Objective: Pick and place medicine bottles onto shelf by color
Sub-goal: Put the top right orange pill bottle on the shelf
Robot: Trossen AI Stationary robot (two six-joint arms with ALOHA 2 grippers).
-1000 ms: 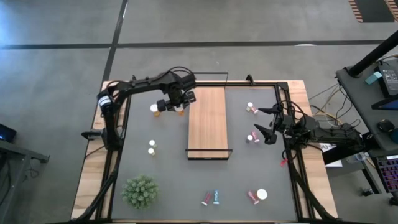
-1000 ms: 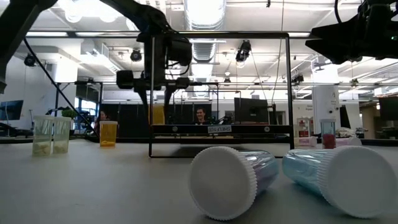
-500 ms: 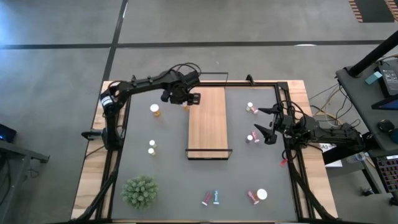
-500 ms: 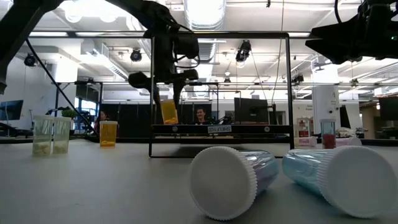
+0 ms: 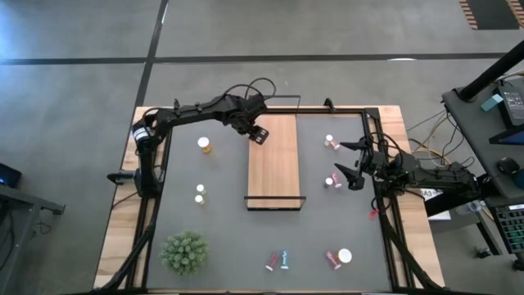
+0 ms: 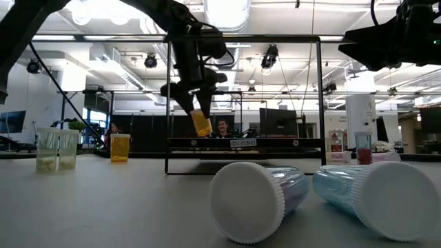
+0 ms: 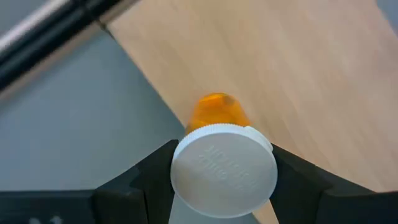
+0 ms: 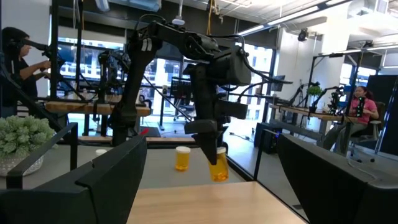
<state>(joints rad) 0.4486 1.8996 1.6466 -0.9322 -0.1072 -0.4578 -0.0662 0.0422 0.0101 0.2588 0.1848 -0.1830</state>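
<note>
Orange-bodied, white-capped medicine bottle (image 7: pixel 221 158) is pinched, tilted, by the left gripper (image 5: pixel 257 133) above the light-wood shelf (image 5: pixel 274 168) at its far left corner. Embossed cap lettering is unreadable. Spread jaws are shown on the right gripper (image 5: pixel 350 164), beside the table's right edge.

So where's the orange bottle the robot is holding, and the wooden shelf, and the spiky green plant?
orange bottle (image 7: pixel 224 169): left wrist view, on its white cap.
shelf (image 5: pixel 275 164): high view, middle of the bare wood board.
plant (image 5: pixel 184 251): high view, centre of the spiky leaves.
</note>
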